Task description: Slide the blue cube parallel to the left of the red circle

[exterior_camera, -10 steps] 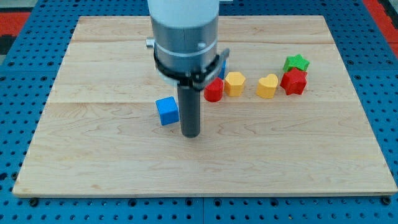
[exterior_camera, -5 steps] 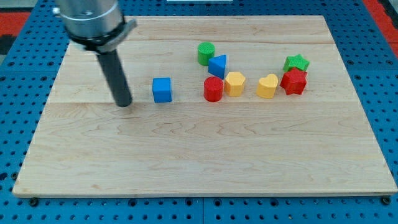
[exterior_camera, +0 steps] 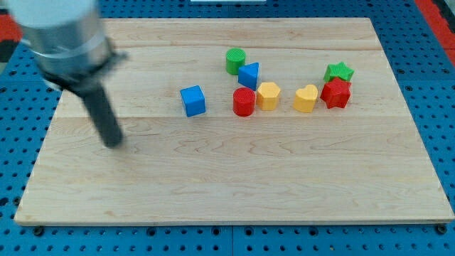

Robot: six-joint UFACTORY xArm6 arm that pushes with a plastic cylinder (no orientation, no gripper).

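Note:
The blue cube [exterior_camera: 193, 100] sits on the wooden board [exterior_camera: 234, 185], a short way to the left of the red circle [exterior_camera: 244, 102] and level with it, with a gap between them. My tip [exterior_camera: 112, 143] is far to the view's left of the blue cube and a little lower, not touching any block. The arm is blurred.
A green circle [exterior_camera: 235, 60] and a blue triangle [exterior_camera: 249, 75] lie above the red circle. A yellow hexagon [exterior_camera: 268, 95] touches the red circle's right side. A yellow heart [exterior_camera: 306, 98], a red star [exterior_camera: 335, 93] and a green star [exterior_camera: 339, 72] lie further right.
The blue cube has moved up and slightly right, to level with the red circle. My tip went from the cube's right side round to its left, then further left and down.

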